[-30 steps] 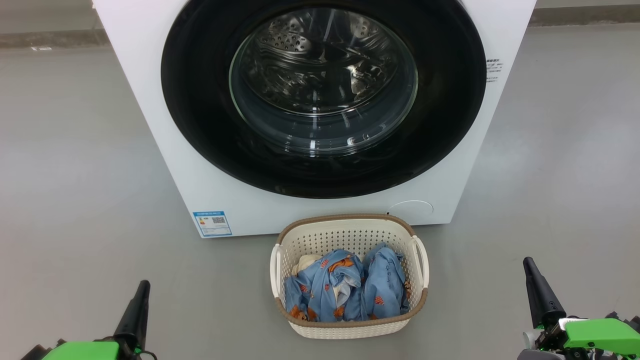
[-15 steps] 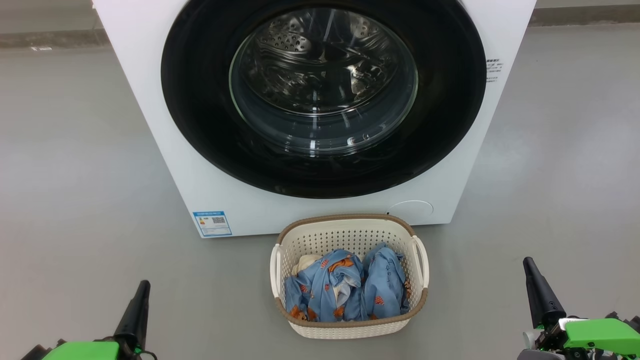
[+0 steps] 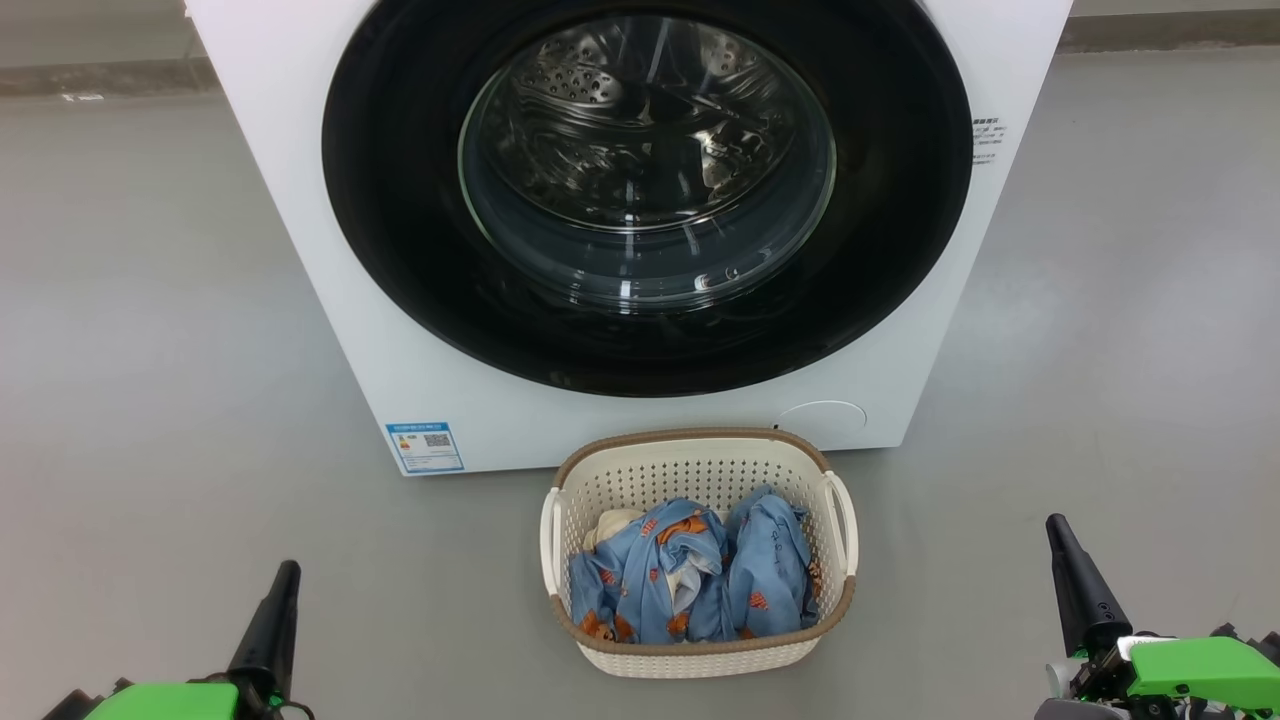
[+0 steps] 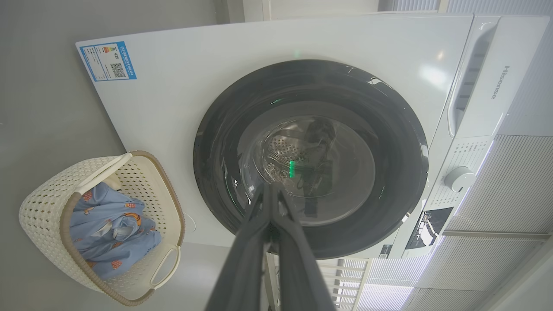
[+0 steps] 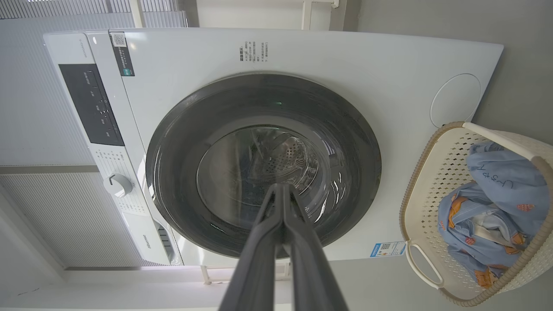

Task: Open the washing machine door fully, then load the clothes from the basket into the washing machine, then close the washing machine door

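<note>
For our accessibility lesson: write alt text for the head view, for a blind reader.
A white washer with its round black door shut stands on a grey floor; before it sits a cream basket of blue clothes. The left pincer and right pincer rest shut at the lower corners.

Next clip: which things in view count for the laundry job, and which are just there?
For the job:
- washing machine
- door, shut
- basket
- clothes, in the basket

Just there:
- blue label
- round flap
- control knob
</note>
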Available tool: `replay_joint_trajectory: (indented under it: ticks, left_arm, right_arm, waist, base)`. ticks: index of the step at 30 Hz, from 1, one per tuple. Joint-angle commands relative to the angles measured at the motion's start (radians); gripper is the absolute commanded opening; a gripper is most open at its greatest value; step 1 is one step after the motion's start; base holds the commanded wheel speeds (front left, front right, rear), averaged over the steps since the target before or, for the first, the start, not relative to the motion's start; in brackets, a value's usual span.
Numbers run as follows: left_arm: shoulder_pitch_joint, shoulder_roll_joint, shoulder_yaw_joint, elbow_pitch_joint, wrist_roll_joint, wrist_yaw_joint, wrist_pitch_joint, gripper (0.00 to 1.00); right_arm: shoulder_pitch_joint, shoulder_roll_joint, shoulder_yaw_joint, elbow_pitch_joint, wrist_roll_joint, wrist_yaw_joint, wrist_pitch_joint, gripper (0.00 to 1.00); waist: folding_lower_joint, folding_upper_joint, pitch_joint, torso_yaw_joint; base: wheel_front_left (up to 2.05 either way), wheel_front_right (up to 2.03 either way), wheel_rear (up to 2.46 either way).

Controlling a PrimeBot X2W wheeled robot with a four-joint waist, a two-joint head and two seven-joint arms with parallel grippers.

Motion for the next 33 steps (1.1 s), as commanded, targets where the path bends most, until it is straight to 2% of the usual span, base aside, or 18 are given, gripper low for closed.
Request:
replay_joint_trajectory:
  ticks: [1, 33]
  left_arm:
    - [-0.044, 0.013, 0.035, -0.019, 0.015, -0.003, 0.006, 0.00]
    - [-0.044, 0.013, 0.036, -0.019, 0.016, -0.003, 0.006, 0.00]
  right_arm:
    - [-0.044, -0.004, 0.022, -0.027, -0.012, 0.002, 0.008, 0.00]
    - [-0.044, -0.004, 0.022, -0.027, -0.012, 0.002, 0.008, 0.00]
  waist:
    - [0.0000, 0.0000, 0.000, 0.000]
    - [0.0000, 0.0000, 0.000, 0.000]
  base:
    - [0.00, 0.00, 0.00]
    - [0.00, 0.00, 0.00]
